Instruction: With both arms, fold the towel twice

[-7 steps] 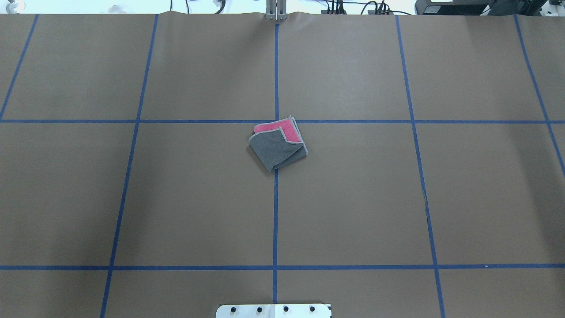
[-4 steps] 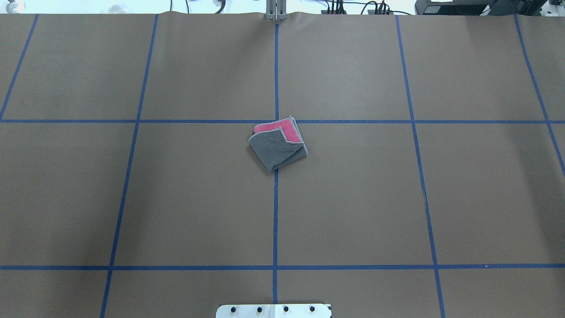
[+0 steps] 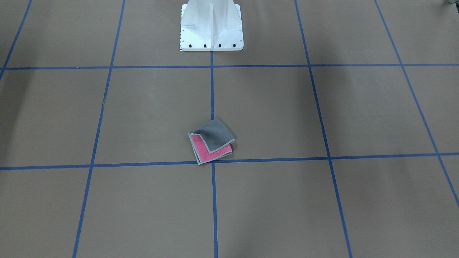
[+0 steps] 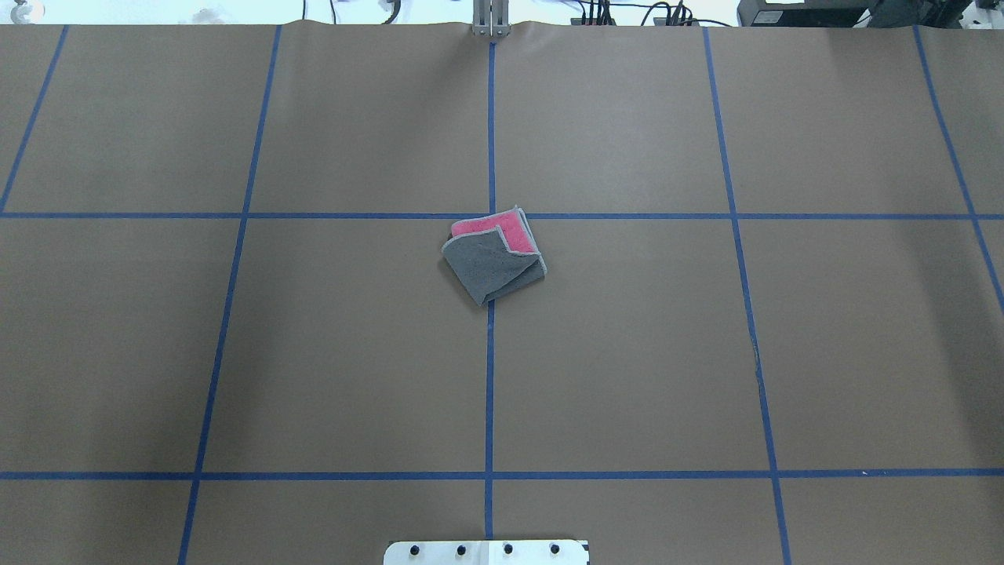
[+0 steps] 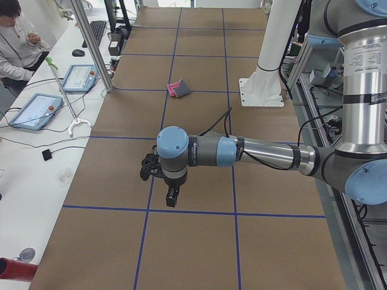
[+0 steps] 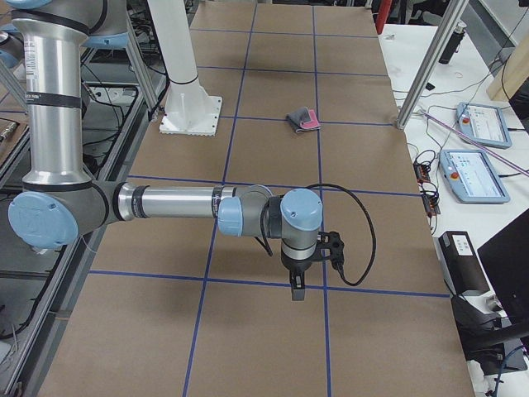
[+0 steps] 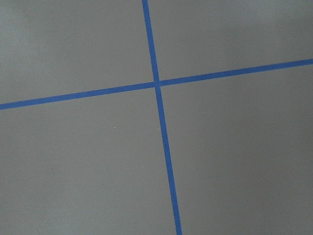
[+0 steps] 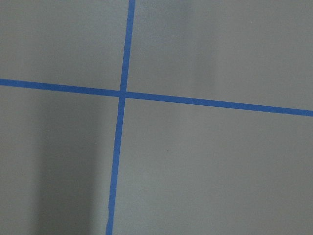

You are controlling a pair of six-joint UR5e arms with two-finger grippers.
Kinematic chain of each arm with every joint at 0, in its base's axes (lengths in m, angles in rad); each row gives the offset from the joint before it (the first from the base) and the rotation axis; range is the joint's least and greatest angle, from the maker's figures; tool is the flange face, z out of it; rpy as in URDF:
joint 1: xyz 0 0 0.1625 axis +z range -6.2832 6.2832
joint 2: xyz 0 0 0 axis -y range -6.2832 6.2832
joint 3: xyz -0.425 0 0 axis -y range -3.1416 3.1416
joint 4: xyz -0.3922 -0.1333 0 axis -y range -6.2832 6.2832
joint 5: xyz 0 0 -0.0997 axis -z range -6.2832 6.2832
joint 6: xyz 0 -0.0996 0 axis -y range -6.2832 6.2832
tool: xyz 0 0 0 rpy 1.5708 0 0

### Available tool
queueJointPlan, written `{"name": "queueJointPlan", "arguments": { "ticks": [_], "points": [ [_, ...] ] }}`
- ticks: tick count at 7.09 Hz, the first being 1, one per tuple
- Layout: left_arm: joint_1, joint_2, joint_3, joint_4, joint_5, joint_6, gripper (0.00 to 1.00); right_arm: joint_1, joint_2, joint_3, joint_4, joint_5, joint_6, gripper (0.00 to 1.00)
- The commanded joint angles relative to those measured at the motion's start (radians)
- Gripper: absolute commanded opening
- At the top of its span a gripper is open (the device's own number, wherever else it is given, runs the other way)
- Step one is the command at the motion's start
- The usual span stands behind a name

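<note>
- Where the robot was bolted down, the white pedestal [image 4: 486, 552] stood nearest, on a brown worktop [image 4: 314, 353] marked with blue tape lines [image 4: 489, 392].
- Out to either side, the left arm [image 5: 260, 154] and right arm [image 6: 173, 203] reached high over bare worktop, each well apart from the towel. The left tool [image 5: 172, 194] and right tool [image 6: 296, 289] pointed down near tape crossings. Only the side views showed them, so whether their fingers were apart or together could not be told.
- Farther out, the towel [image 4: 492, 265] lay across the centre tape line, its far corner just beside a cross line. It was folded into a small packet with a grey flap over pink.
- Judging by that layered packet, both folds looked done. The top layer sat askew and left a pink strip bare, so squaring it up seemed all that could remain.
- Beyond the far edge, tablets [image 5: 36, 110] lay on a white desk. No brand or writing could be read anywhere.
</note>
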Motion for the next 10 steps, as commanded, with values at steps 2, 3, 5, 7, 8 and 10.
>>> {"name": "queueJointPlan", "arguments": {
  "ticks": [2,3,5,7,8,10],
  "points": [
    [-0.002,0.002,0.004,0.001,0.0,-0.004,1.0,0.0,-0.005,0.0,0.0,0.021,0.0,1.0],
    [0.0,0.0,0.014,0.001,0.002,-0.001,1.0,0.0,-0.005,0.0,0.0,0.021,-0.002,1.0],
    [0.0,0.002,0.014,0.001,0.002,-0.001,1.0,0.0,-0.005,0.002,0.002,0.021,-0.002,1.0],
    [-0.002,0.003,0.012,0.003,0.002,-0.003,1.0,0.0,-0.005,0.0,0.0,0.024,0.0,1.0],
    [0.0,0.014,0.012,0.003,0.003,0.0,1.0,0.0,-0.005,0.0,0.0,0.03,0.0,1.0],
    [-0.002,0.017,0.0,0.003,0.003,0.002,1.0,0.0,-0.005,0.0,0.0,0.047,0.0,1.0]
  ]
}}
